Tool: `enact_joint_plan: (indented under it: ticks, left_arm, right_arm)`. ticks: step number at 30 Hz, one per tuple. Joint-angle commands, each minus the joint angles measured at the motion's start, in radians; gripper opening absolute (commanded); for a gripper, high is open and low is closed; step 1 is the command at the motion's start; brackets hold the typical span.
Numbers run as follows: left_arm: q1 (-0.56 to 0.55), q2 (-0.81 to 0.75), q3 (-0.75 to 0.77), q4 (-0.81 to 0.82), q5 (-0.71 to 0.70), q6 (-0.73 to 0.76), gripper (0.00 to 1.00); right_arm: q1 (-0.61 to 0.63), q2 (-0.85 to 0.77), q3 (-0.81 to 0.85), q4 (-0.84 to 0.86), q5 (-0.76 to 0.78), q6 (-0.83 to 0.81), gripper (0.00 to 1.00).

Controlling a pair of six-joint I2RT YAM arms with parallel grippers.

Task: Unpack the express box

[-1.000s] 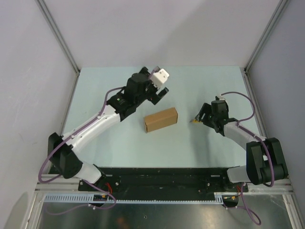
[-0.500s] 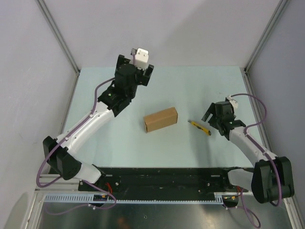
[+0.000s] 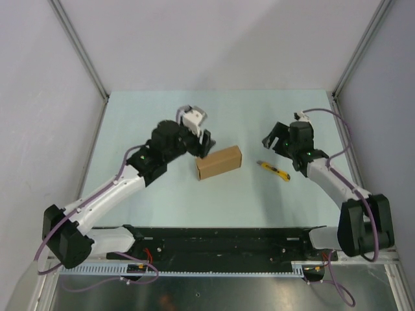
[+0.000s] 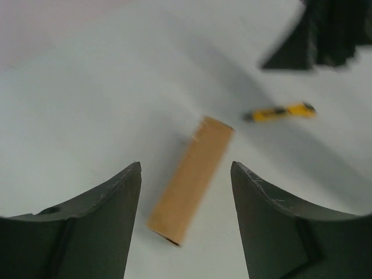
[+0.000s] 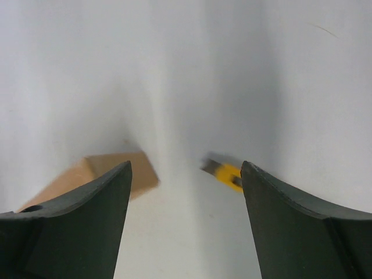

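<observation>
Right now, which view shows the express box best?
Top external: the express box shows whole and sharp from above. Left wrist shows it whole but blurred, seen lengthwise; right wrist shows only a blurred end, the rest hidden.

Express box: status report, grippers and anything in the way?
Left gripper open, still moving high above the table, no grip. Right gripper open, empty. Box closed, flat on the table. Yellow knife lies to its right, apart.

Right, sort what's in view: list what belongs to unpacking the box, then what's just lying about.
Belongs to the job:
- express box, brown cardboard, lid shut, mid-table

Just lying about:
- yellow utility knife, flat to the right of the box, apart from it, untouched
</observation>
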Motion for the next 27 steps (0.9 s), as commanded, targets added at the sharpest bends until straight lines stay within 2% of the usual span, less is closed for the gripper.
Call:
enact_joint_plan:
  ticks: [1,4,10,13,14,18,27]
  left_arm:
    - [-0.111,-0.016,-0.145,0.028,0.154,-0.114,0.67]
    - [-0.182,0.004,-0.237,0.050,0.110,-0.119,0.66]
    - [-0.193,0.024,-0.375,0.187,0.104,-0.223,0.62]
    - [-0.194,0.053,-0.401,0.195,0.031,-0.266,0.56]
    - [-0.194,0.062,-0.418,0.195,-0.051,-0.280,0.56]
    - [-0.191,0.111,-0.450,0.205,-0.176,-0.315,0.56]
    - [-0.125,0.211,-0.397,0.218,-0.187,-0.408,0.56]
  right_arm:
    - [0.060,0.158,0.179,0.165,-0.138,-0.053,0.77]
    - [0.086,0.256,0.282,0.177,-0.173,-0.035,0.71]
    - [0.134,0.485,0.454,0.148,-0.255,-0.010,0.52]
    - [0.155,0.569,0.528,0.084,-0.290,-0.015,0.43]
    - [0.157,0.589,0.538,0.061,-0.298,-0.015,0.41]
    - [0.171,0.589,0.540,-0.005,-0.301,-0.053,0.38]
    - [0.220,0.548,0.539,-0.228,-0.252,-0.137,0.38]
